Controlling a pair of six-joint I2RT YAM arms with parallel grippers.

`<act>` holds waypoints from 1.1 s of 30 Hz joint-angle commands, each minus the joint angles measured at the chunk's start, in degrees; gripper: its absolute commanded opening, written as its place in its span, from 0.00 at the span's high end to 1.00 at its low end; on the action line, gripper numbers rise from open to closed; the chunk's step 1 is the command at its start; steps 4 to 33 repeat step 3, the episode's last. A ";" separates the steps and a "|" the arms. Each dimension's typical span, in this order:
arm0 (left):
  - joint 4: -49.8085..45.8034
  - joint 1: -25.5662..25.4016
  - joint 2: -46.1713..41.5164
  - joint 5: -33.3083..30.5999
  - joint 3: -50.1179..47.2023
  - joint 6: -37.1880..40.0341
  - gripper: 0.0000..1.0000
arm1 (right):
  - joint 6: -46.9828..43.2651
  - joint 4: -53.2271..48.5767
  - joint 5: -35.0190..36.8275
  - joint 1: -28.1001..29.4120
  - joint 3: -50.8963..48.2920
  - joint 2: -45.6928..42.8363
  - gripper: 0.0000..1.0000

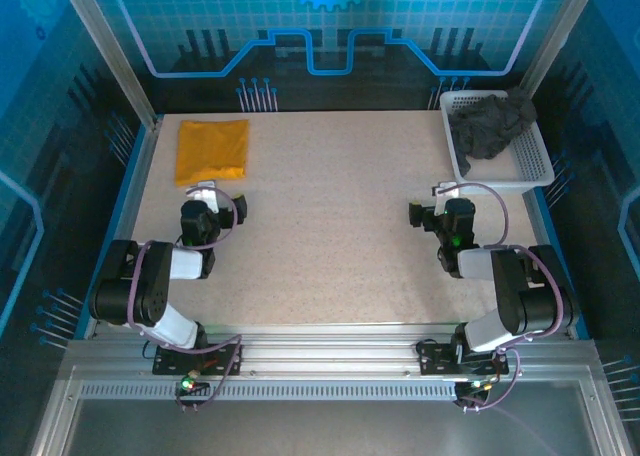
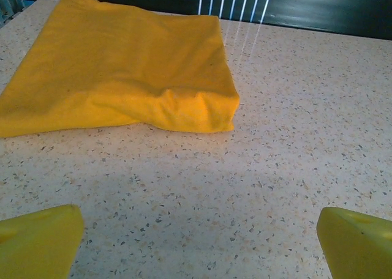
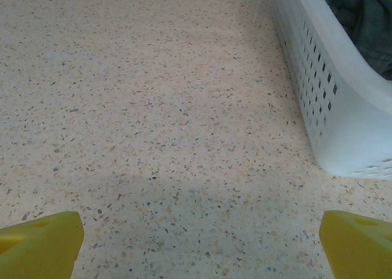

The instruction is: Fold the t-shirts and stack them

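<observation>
At the far left of the desk (image 1: 340, 226) the orange-yellow t-shirt (image 1: 211, 150) lies folded flat. The grey t-shirt (image 1: 490, 126) sits crumpled in the white basket (image 1: 530, 168) at the far right. The left tool (image 2: 196, 242) and the right tool (image 1: 430, 204) are both spread wide, with nothing between their fingers.

The grey shirt looks next. The right tool should probably reach over the basket wall, pinch cloth high on the heap, and lift it clear of the rim so the basket does not drag.

From above, the whole grey heap is plain; the right wrist camera catches a sliver past the mesh wall. The left wrist camera shows a puckered near corner on the orange fold.
</observation>
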 commanded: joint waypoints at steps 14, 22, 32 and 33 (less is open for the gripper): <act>-0.14 -0.23 -0.57 0.96 0.19 1.02 0.01 | -0.77 2.15 -0.71 0.19 0.95 0.29 0.00; -0.14 -0.23 -0.57 0.96 0.19 1.02 0.01 | -0.77 2.15 -0.71 0.19 0.95 0.29 0.00; -0.14 -0.23 -0.57 0.96 0.19 1.02 0.01 | -0.77 2.15 -0.71 0.19 0.95 0.29 0.00; -0.14 -0.23 -0.57 0.96 0.19 1.02 0.01 | -0.77 2.15 -0.71 0.19 0.95 0.29 0.00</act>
